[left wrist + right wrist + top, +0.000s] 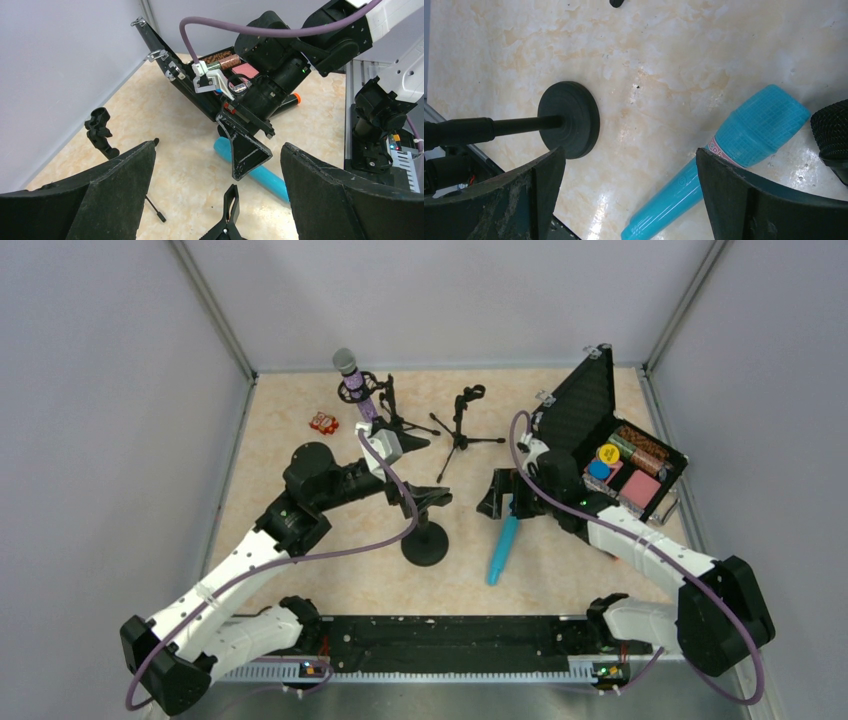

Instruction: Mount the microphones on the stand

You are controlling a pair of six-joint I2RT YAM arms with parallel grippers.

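Right wrist view, entry: finding the turquoise microphone (754,125) lying flat on the table (664,60), handle passing between the fingers. Recording the right gripper (629,155) as spread to its widest and gripping nothing, hanging just above that handle. Noting a black mesh head (831,130) just beside the turquoise grille (black microphone, mostly hidden under the arm).

Checking from above: placing the turquoise microphone near the table's centre, just right of the round-base stand (425,543). Seeing the left gripper (432,498) equally wide and empty, poised at that stand's clip. Counting the purple microphone (346,364) as seated upright in the far-left stand (357,390). Seeing the tripod stand (462,425) at far centre with nothing in it.

Judging the step in hand: taking up the turquoise microphone. Recommending:
- turning the wrist until the fingers are crossing the handle squarely
- lowering onto the slimmer handle rather than the grille
- closing slowly against rolling
- avoiding any nudge to the black head

Keeping the left gripper by the clip, ready for steadying the stand during insertion.
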